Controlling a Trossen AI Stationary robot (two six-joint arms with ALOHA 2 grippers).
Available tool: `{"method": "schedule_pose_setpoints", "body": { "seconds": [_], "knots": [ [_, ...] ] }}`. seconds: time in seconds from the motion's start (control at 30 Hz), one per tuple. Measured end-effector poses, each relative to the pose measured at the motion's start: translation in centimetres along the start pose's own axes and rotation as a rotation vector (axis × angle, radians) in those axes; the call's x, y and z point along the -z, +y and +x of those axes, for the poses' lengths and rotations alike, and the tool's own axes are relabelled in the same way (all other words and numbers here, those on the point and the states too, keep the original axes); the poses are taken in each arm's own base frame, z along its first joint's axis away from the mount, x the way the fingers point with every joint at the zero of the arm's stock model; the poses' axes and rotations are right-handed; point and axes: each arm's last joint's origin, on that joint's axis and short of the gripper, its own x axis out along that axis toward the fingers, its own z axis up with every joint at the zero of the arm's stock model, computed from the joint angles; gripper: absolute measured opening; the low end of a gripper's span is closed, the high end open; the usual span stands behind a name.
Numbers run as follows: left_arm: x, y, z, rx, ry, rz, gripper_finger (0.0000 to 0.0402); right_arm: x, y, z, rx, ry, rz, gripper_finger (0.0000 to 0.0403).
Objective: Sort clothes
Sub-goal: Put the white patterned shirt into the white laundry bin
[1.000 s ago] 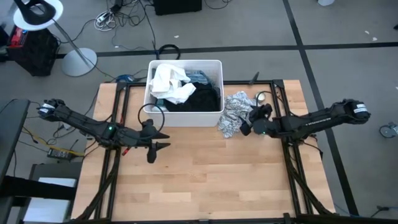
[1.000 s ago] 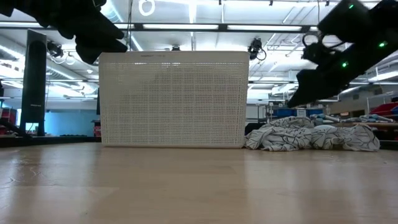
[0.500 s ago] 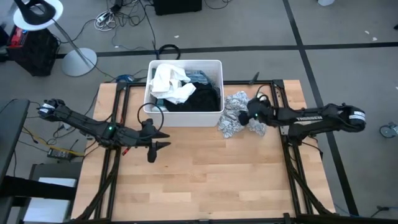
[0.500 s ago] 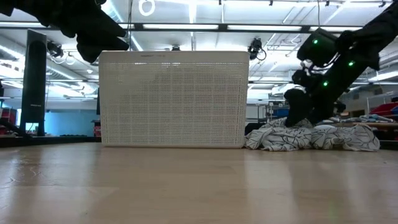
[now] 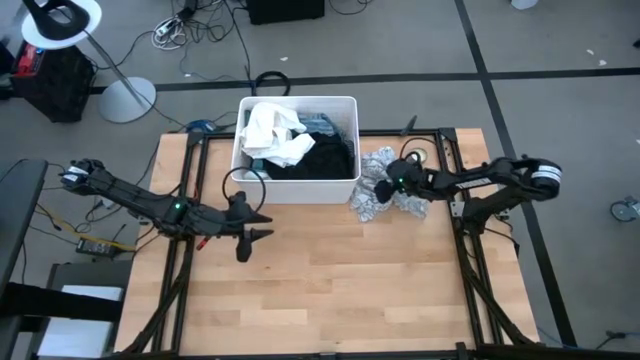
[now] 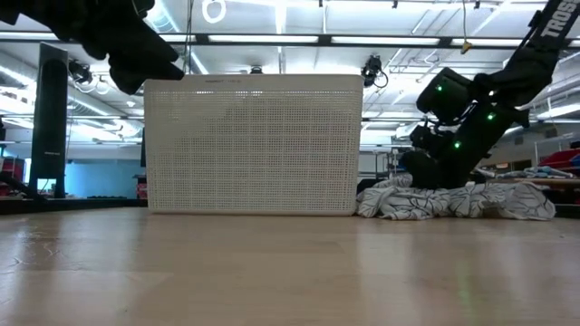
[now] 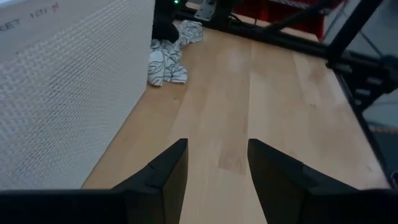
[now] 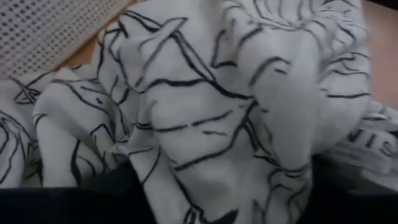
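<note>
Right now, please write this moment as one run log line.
right hand: down on patterned garment, beside tub | left hand: open, waiting over table

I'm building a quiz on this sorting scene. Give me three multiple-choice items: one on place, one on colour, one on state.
1. Where is the patterned garment?
A. In the tub
B. On the table beside the tub
C. On the floor

2. What colour is the tub?
A. White
B. Red
C. Blue

3. How is the left hand?
A. Open, empty
B. Shut on a sock
C. Inside the tub

Key: 1 B, it lies on the wood against the tub's right side, under the right hand. 2 A, its walls are white. 3 A, the left wrist view shows bare table between its spread fingers.
</note>
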Motion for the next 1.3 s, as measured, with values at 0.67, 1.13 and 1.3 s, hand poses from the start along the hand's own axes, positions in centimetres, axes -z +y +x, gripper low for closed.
{"method": "schedule_pose_setpoints", "body": {
  "seconds": [0.67,1.13,1.3],
  "knots": [
    [3.8,2.0,0.3,-0.119,0.012,0.107,0.0173,-1.3,0.3,-4.6,-0.13,0.022,-0.037,0.0017],
    [5.2,5.1,-1.3,0.003,-0.091,0.139,0.0173,-10.3,2.7,-14.9,-0.182,-0.101,-0.134,0.0017],
    [6.5,6.2,-1.0,-0.017,-0.096,0.123,0.0173,-14.2,3.3,-18.5,-0.126,-0.173,-0.173,0.0017]
  ]
}}
